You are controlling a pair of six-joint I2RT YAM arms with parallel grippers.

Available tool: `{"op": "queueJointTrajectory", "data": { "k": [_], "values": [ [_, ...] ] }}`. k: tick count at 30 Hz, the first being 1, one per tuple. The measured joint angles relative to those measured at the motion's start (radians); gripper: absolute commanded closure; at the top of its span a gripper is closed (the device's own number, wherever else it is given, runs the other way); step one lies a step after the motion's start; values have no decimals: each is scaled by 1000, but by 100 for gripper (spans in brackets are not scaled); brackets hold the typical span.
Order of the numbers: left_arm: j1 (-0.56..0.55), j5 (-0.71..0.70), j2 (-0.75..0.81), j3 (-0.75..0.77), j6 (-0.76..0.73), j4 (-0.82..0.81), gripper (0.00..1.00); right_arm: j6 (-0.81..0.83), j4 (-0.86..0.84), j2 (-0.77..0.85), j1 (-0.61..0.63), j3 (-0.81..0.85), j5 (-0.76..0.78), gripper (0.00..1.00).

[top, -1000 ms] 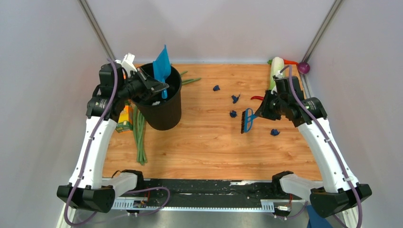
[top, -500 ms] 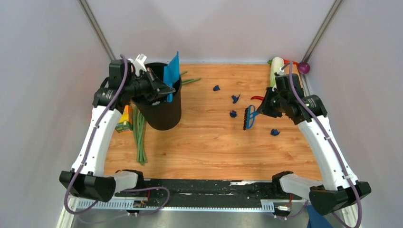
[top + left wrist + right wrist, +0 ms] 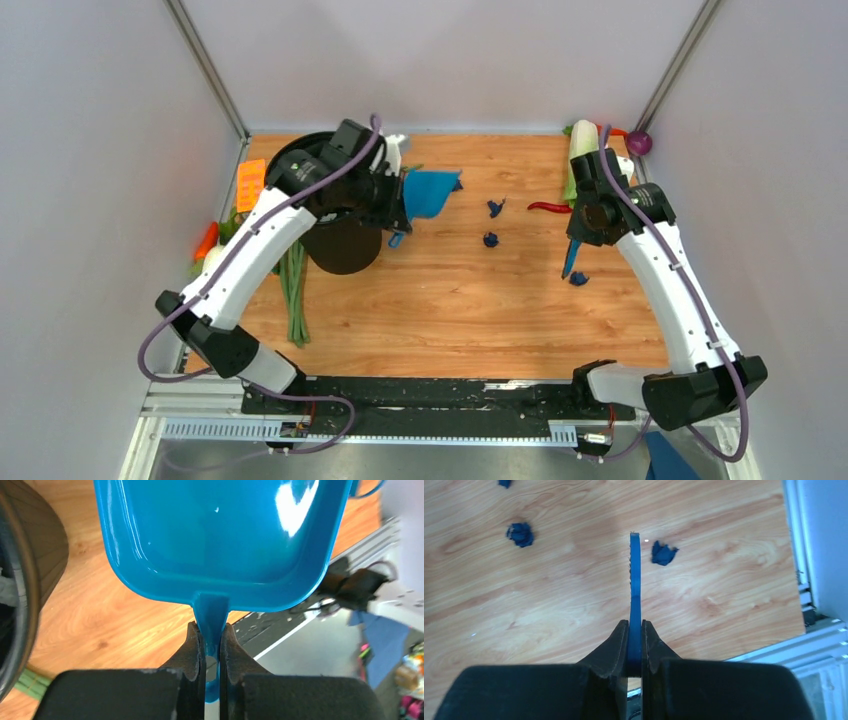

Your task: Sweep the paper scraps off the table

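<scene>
Near scrap (image 3: 578, 278): on the table (image 3: 450, 320), just beside the brush tip, on its right side, away from the dustpan.
Brush (image 3: 634, 575): edge-on, long axis pointing towards the near edge.
Right gripper (image 3: 634, 626): clenched on the brush handle, and the nearer arm to most scraps.
Mid scraps (image 3: 490, 240): two, between brush and dustpan.
Dustpan (image 3: 220, 535): far left, pan reaching towards the scraps.
Left gripper (image 3: 212, 630): clamped on the dustpan's stem.
</scene>
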State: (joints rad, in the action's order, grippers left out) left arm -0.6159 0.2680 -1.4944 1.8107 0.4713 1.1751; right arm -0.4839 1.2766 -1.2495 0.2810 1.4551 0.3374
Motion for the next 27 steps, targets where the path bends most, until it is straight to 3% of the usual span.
{"op": "queueJointTrajectory", "data": {
  "k": [11,19,27],
  "values": [
    [-258,-219,-206,-169,-166,81,100,22,13,-61,-58,-2,100,100],
    [-305,-247,-283,-222,-200,25,100,71,-5,-164,-154,-3,121,100],
    [-332,-246,-283,-248,-249,-45,100,108,-69,-213,-169,-100,151,100]
  ]
}}
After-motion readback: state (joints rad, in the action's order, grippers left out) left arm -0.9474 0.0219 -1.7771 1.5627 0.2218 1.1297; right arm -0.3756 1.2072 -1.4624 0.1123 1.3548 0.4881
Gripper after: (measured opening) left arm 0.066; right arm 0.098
